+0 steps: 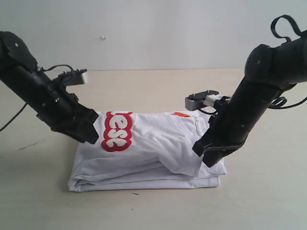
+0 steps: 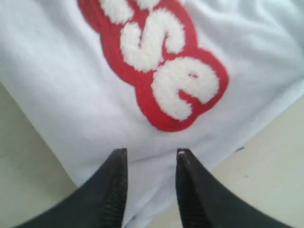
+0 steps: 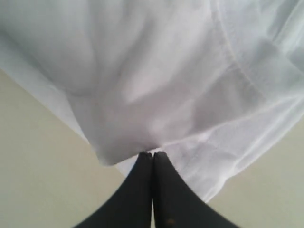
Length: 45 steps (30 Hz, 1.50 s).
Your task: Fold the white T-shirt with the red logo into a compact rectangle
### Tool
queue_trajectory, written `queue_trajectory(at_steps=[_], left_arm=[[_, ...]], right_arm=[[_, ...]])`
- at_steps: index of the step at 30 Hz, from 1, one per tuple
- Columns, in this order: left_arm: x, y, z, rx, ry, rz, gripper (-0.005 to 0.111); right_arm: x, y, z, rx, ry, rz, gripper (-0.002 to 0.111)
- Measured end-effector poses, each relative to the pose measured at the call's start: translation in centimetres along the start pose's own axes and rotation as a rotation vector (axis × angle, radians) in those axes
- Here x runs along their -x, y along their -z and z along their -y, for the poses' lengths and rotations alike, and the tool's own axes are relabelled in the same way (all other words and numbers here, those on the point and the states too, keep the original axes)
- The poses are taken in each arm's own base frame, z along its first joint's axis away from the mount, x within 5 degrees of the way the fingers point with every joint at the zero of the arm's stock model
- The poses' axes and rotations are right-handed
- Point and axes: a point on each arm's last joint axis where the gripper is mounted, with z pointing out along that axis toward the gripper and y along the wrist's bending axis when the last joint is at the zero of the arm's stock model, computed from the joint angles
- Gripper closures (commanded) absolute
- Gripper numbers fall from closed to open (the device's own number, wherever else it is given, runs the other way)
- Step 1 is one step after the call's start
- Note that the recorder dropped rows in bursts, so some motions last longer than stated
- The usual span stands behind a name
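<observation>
The white T-shirt (image 1: 158, 143) lies folded in several layers on the table, with the red logo (image 1: 117, 132) showing at its left end. My left gripper (image 1: 91, 136) hovers at the shirt's left edge beside the logo. In the left wrist view that gripper (image 2: 152, 154) is open over white cloth (image 2: 71, 95), just below the logo (image 2: 161, 71). At the shirt's right edge, my right gripper (image 1: 208, 158) is at the edge of the top layer. Its fingers (image 3: 153, 154) are shut with nothing between them, slightly raised above the lower layers.
A small orange neck tag (image 1: 181, 114) peeks out at the shirt's far edge. The beige table (image 1: 268, 191) surrounds the shirt, with a pale wall behind. Both black arms slant down from the upper corners.
</observation>
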Motion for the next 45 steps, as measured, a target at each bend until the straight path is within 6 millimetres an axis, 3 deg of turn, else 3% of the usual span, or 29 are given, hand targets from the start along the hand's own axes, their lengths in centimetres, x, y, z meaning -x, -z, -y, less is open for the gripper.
queue_trajectory(at_steps=[3, 10, 19, 29, 35, 40, 45], left_arm=[[0.2, 2.5, 1.2, 0.012, -0.031, 0.069, 0.107], [-0.6, 7.5, 3.6, 0.080, -0.054, 0.283, 0.107], [-5.9, 11.6, 5.7, 0.194, 0.001, 0.608, 0.107], [-12.4, 12.3, 6.1, 0.259, 0.110, 0.844, 0.107], [-16.9, 11.4, 5.9, 0.308, 0.140, 0.926, 0.107], [-19.0, 11.8, 6.3, 0.322, 0.127, 1.008, 0.107], [-19.8, 12.3, 7.0, 0.296, 0.104, 1.029, 0.107]], right_arm=[[0.0, 1.6, -0.5, -0.023, -0.007, 0.041, 0.108], [-0.4, 6.1, -1.1, -0.153, -0.046, 0.148, 0.108], [-3.6, 11.4, -3.4, -0.262, -0.062, 0.431, 0.108], [-9.2, 14.0, -5.5, -0.332, -0.073, 0.711, 0.108], [-13.1, 14.5, -6.7, -0.364, -0.070, 0.867, 0.108], [-14.9, 15.4, -7.5, -0.377, -0.052, 0.951, 0.108], [-15.4, 16.0, -7.9, -0.366, -0.070, 0.992, 0.108]])
